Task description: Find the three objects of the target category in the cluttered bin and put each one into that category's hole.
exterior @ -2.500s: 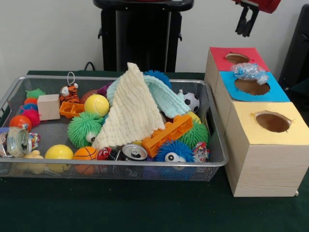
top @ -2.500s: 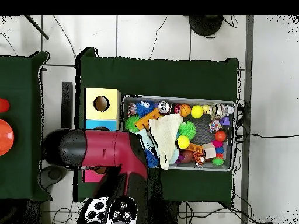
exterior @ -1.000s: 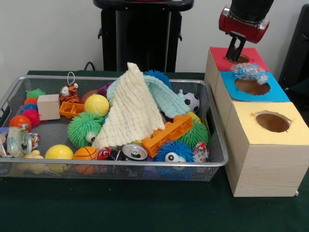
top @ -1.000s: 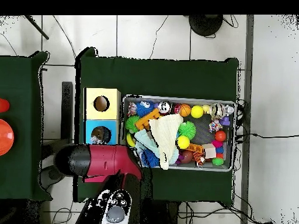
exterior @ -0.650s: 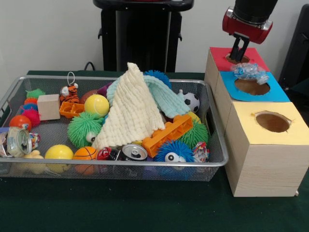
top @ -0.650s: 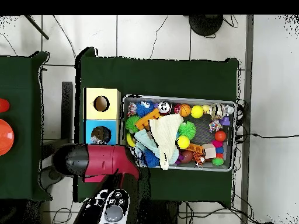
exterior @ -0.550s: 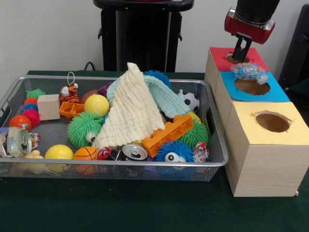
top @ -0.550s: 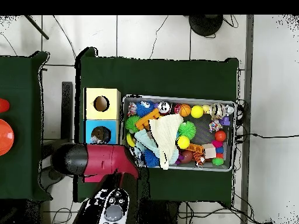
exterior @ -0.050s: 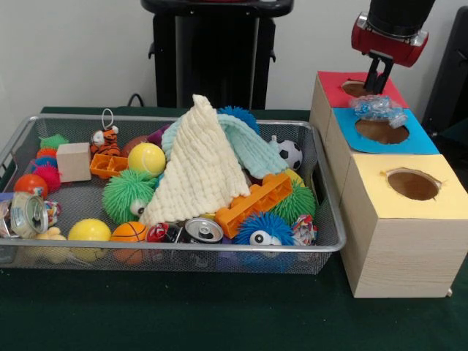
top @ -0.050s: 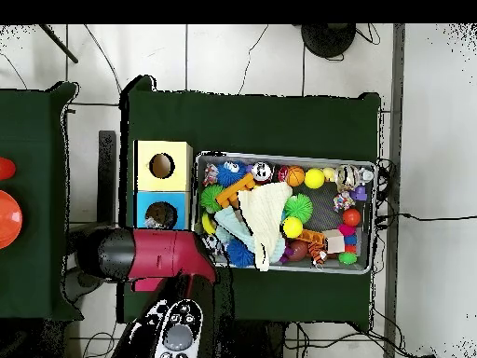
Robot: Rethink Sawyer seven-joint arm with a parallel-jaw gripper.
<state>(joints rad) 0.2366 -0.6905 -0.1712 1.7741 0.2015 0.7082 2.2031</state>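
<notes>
end effector (exterior @ -0.050s: 377, 79) (fingers together, empty) above the red box's hole (exterior @ -0.050s: 358, 88).

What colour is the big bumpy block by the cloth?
Orange; the block shows best in the front view.
</notes>
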